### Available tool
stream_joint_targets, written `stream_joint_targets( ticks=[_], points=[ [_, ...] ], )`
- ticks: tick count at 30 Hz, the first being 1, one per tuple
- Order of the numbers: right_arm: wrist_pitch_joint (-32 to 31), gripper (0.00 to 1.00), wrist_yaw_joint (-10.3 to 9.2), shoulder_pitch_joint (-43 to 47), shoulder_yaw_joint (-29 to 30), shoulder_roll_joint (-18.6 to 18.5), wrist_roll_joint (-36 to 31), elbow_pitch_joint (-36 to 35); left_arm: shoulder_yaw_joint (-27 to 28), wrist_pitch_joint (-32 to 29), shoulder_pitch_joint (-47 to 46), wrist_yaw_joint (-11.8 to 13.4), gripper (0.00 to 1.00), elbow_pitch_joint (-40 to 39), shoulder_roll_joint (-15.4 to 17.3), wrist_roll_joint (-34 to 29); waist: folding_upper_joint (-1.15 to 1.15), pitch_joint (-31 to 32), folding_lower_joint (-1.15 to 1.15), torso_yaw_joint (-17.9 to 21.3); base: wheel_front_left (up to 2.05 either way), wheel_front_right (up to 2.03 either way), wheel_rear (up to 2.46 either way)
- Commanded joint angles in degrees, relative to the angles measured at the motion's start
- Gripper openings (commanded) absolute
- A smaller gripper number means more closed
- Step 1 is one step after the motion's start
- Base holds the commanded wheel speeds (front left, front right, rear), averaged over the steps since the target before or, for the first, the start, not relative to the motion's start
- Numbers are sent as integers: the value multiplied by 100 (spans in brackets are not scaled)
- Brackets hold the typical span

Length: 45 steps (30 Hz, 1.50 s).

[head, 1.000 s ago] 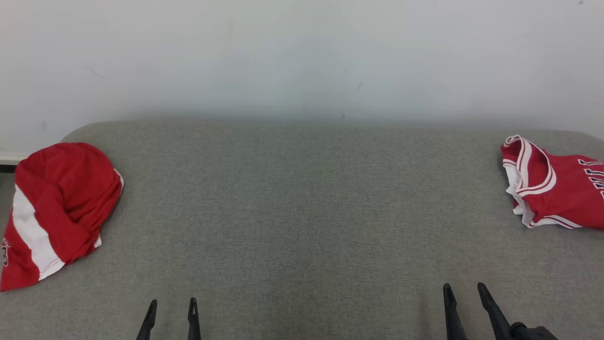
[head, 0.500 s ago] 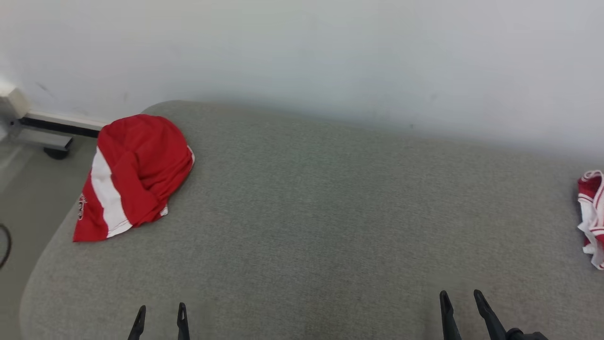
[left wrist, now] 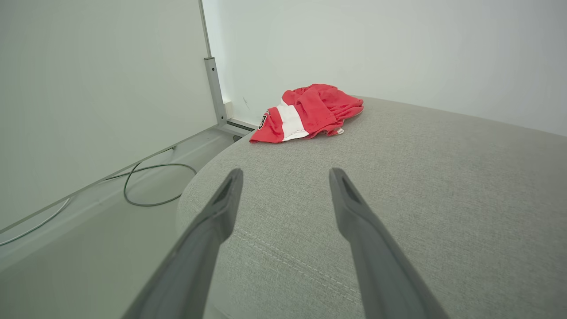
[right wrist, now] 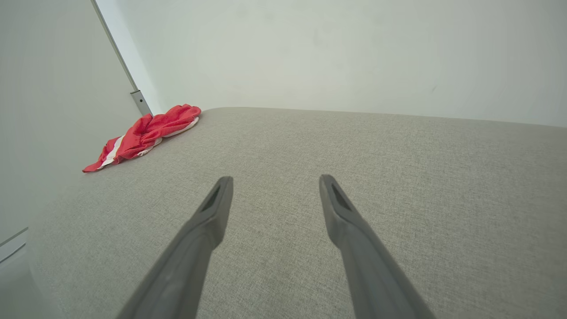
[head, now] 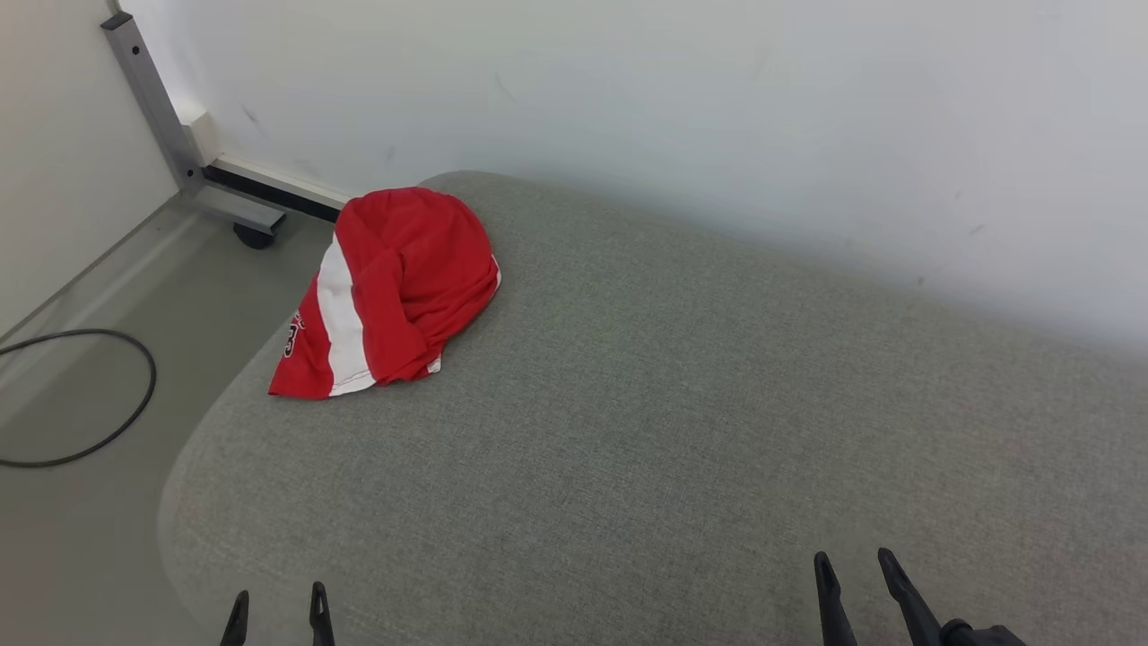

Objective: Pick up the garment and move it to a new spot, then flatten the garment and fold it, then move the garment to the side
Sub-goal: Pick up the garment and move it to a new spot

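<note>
A crumpled red garment (head: 395,283) with a white stripe lies at the far left corner of the grey upholstered surface (head: 682,422). It appears ahead in the left wrist view as the garment (left wrist: 308,113), and far left in the right wrist view as the garment (right wrist: 146,133). My left gripper (head: 276,603) hovers open at the near left edge of the surface, well short of the garment. Open and empty, my right gripper (head: 852,570) is at the near right. Both pairs of fingers (left wrist: 230,195) (right wrist: 221,195) stand wide apart over bare fabric.
A white wall (head: 717,117) runs behind the surface. To the left is grey floor with a black cable loop (head: 108,422), a metal post (head: 148,94) and a caster foot (head: 254,235). The surface's rounded left edge drops to the floor.
The head camera has turned left: the garment now sits nearer the picture's middle, and the second red piece at the right has left the view. Both grippers stay open.
</note>
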<state>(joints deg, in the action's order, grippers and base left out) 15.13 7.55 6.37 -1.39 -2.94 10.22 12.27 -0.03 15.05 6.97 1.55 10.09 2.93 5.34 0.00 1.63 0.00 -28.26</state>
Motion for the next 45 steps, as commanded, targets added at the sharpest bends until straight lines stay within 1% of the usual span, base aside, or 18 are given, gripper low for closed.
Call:
stream_joint_targets(
  ticks=[1,7,12,16,18,23,27,30,32,39,45],
  points=[
    [-1,100,-15,-48,-15,12,-22,18,8,18,69,31,100,-30,-8,23,0,-39,0,-64,0,0,0],
    [0,100,-15,-145,-73,13,-37,63,87,18,89,45,100,-73,-7,36,0,-48,0,-69,0,0,0],
    [0,100,-15,-60,-10,13,-46,67,205,18,-29,5,100,12,-6,79,0,-21,0,-37,0,0,0],
    [0,100,-15,6,115,13,-79,5,375,18,-299,-140,100,159,24,38,0,-38,0,8,0,0,0],
    [-1,100,-15,-27,124,15,-115,-41,511,18,-477,-217,100,214,61,72,0,-129,0,119,0,0,0],
    [-1,100,-15,-201,201,10,-270,-182,828,18,-1147,-377,100,331,107,174,0,-470,0,449,0,0,0],
    [0,100,-15,-377,229,7,-433,-365,1084,18,-1880,-511,100,539,167,297,0,-829,0,709,0,0,0],
    [-1,100,-15,-560,207,9,-562,-585,1289,17,-2439,-566,100,749,230,367,0,-1165,0,921,0,0,0],
    [-1,100,-15,-608,207,0,-577,-651,1297,18,-2607,-599,100,829,250,344,0,-1264,0,972,0,0,0],
    [-1,100,-15,-1049,53,-179,-658,-1139,1536,18,-3928,-711,100,1756,518,521,0,-2019,0,1385,0,0,0],
    [-1,100,-15,-1288,-34,-245,-711,-1518,1754,18,-4878,-791,100,2625,900,677,0,-2430,0,1728,0,0,0]
  ],
)
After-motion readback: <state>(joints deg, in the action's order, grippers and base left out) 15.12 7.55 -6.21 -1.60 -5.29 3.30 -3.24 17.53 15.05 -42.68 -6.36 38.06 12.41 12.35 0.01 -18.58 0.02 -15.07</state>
